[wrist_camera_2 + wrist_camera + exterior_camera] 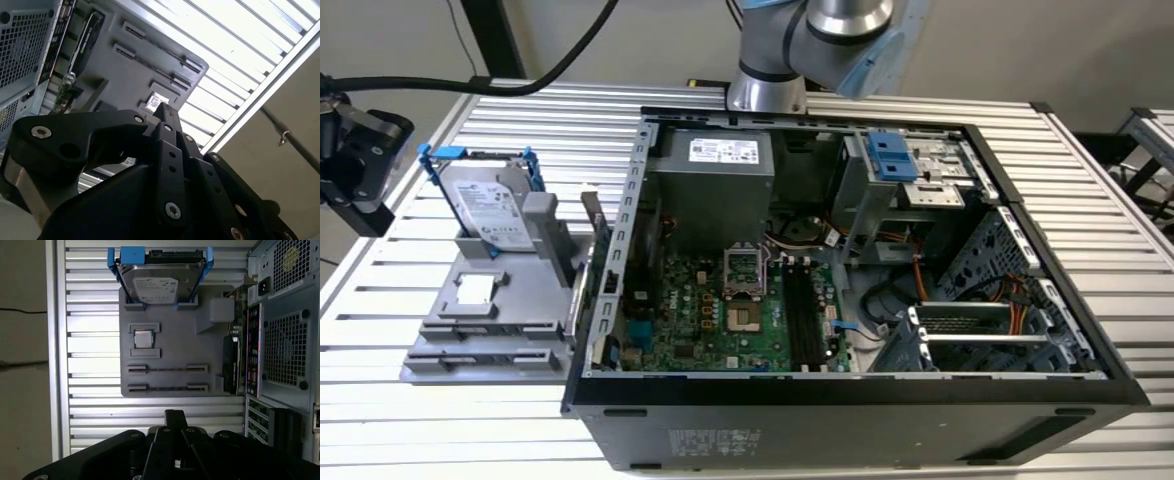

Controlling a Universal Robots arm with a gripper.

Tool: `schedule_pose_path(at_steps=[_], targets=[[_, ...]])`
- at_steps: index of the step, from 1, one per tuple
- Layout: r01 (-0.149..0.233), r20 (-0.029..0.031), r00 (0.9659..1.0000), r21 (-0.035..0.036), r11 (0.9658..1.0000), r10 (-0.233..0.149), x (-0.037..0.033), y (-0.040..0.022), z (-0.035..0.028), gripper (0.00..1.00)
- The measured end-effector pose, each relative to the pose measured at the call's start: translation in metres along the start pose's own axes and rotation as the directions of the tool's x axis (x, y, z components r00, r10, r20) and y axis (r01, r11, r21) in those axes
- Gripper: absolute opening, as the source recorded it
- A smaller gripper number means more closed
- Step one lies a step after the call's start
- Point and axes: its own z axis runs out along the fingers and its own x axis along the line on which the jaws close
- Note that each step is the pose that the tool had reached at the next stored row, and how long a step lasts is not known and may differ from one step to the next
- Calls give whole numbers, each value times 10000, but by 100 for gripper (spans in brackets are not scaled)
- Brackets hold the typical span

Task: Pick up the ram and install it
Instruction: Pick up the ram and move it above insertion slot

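Arm poised over the parts tray: we find the gripper hanging above the slatted table. Its black fingers are drawn together to a single tip with nothing between them, as both wrist views show.

The ram stands on edge in a gray tray, in the holder row closest to that tip, so we see it as a thin dark strip between two small brackets. A second, similar strip sits in the row just beyond it. Farther along the tray lie a small processor chip and, at the far end, a hard drive in a blue bracket.

In the exterior view the tray lies on the exterior view's left of the open computer case, close against its wall.

The relation that matters, as we judge it, is this. The ram lies ahead of and below the closed fingertip, well apart from it and not touched. Its long axis runs toward the case wall, crosswise to the line from the fingertip to the hard drive. The gripper's linkage appears to spread along the same line as the stick's length, not across its thin edge.

We judge the pick-up not yet begun, since the ram sits in its holder.
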Motion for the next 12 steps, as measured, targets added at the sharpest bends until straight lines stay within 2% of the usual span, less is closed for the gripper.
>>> schedule_pose_path(at_steps=[12], targets=[[49, -2, 10000, -2, 10000, -49, 0, -2, 0, 0]])
